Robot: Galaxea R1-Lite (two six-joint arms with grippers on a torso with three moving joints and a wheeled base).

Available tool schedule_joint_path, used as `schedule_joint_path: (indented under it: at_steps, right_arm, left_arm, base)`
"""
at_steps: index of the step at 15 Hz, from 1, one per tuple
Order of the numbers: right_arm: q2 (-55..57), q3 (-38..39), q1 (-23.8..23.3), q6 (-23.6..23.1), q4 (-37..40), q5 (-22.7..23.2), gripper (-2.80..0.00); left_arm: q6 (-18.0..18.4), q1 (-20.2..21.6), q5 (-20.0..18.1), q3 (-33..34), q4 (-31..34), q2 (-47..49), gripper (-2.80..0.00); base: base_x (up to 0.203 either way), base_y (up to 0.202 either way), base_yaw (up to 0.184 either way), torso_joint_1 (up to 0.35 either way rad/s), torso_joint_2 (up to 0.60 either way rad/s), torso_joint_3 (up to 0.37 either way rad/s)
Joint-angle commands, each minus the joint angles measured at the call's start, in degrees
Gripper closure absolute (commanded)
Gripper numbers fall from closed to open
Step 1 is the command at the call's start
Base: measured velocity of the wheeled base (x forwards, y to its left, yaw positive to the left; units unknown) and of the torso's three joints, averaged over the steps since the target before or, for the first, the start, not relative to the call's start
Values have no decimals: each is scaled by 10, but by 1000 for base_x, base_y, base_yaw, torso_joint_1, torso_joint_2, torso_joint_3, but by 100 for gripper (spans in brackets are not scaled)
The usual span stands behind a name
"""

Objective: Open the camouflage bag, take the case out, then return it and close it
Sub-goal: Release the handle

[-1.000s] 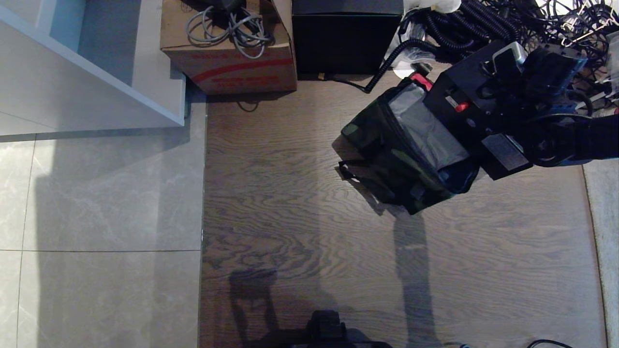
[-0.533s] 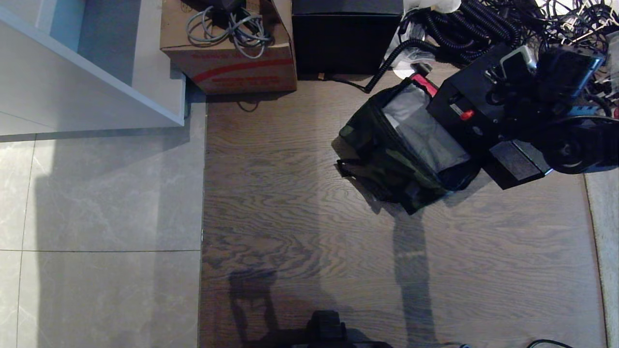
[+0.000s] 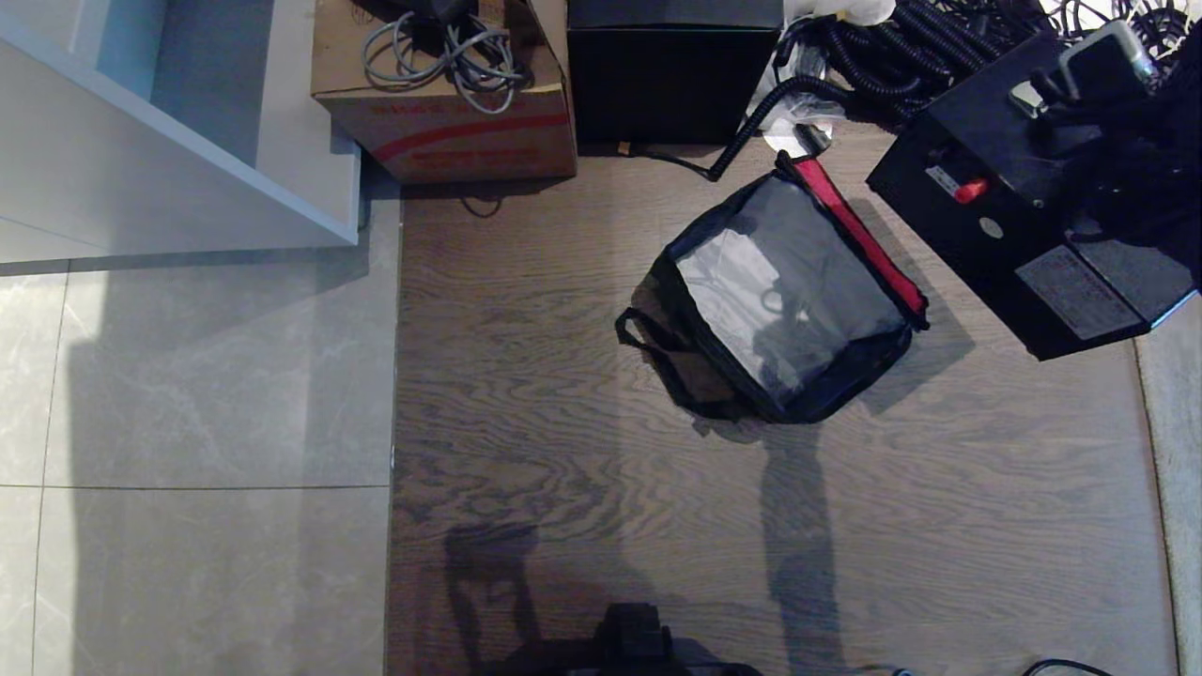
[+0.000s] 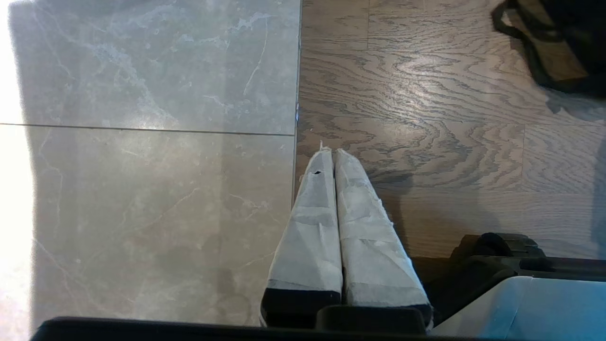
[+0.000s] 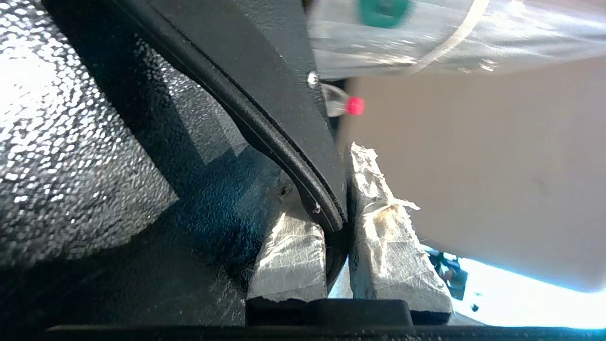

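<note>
Case (image 3: 1019, 221): now lifted clear of camouflage bag (image 3: 789, 291), up and right of it. Right gripper (image 5: 338, 227): clamped on handle. Bag: open on floor, emptied; removal done, return pending. Left gripper (image 4: 334, 163): closed, parked.

I can read no text here. The cardboard box (image 3: 441, 89) carries red print too blurred to make out, and the case (image 3: 1019, 225), right of it, bears unreadable labels.
</note>
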Motion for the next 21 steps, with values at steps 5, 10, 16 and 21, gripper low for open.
schedule_joint_path:
  at_steps: [5, 10, 16, 21]
  right_arm:
    - [85, -31, -43, 26, -11, -3, 0]
    - [245, -132, -79, 91, -12, -4, 0]
    - [332, -178, -95, 126, -9, -4, 0]
    - [349, -100, -78, 160, -2, -4, 0]
  left_arm:
    - [0, 0, 0, 0, 0, 0, 0]
    - [0, 0, 0, 0, 0, 0, 0]
    - [0, 0, 0, 0, 0, 0, 0]
    - [0, 0, 0, 0, 0, 0, 0]
  base:
    - [0, 0, 0, 0, 0, 0]
    - [0, 0, 0, 0, 0, 0]
    - [0, 0, 0, 0, 0, 0]
    - [0, 0, 0, 0, 0, 0]
